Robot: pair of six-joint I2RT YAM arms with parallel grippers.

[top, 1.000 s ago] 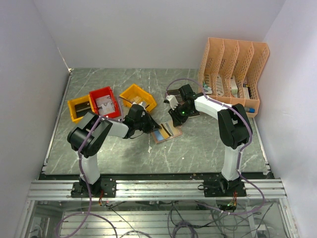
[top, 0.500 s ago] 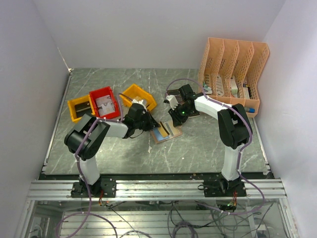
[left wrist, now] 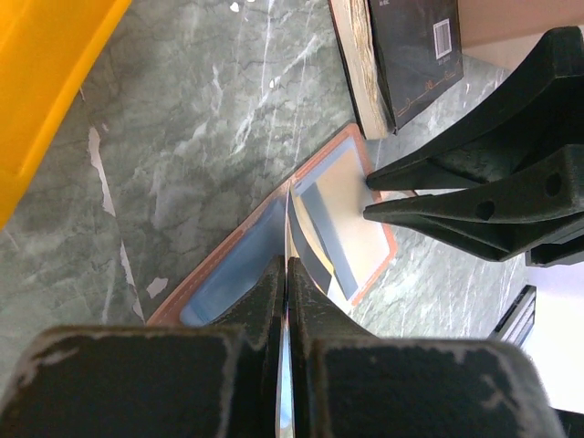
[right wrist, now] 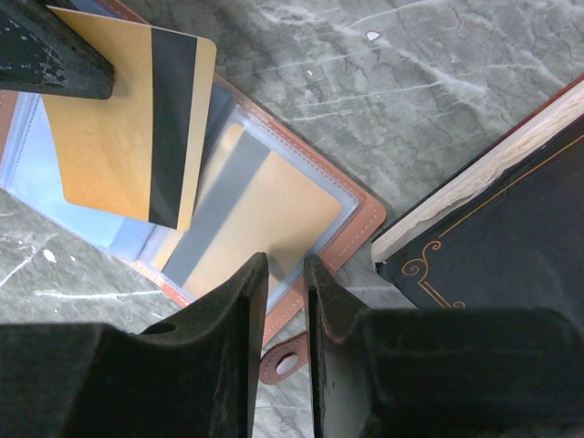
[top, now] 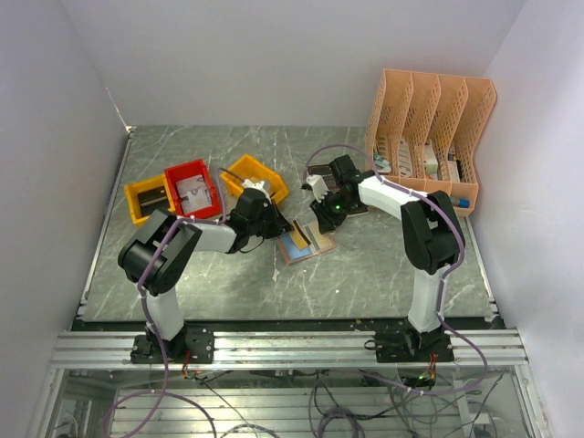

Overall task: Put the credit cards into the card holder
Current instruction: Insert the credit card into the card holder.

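No legible text; barcode label on black book (left wrist: 415, 50) cover, digits too small to read.

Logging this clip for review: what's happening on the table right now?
The left pincer holds an orange-gold card on edge over the open card holder, apparently about to slot it in. The right pincer pins the holder's edge against the table. Another card already sits in a clear pocket. A black book lies alongside.

Tan card holder (right wrist: 351, 239) lies open flat just beside the black book (right wrist: 511, 210), clear sleeves up. One gold card (right wrist: 246, 214) sits sleeved; another gold card (right wrist: 128, 128) tilts above it.
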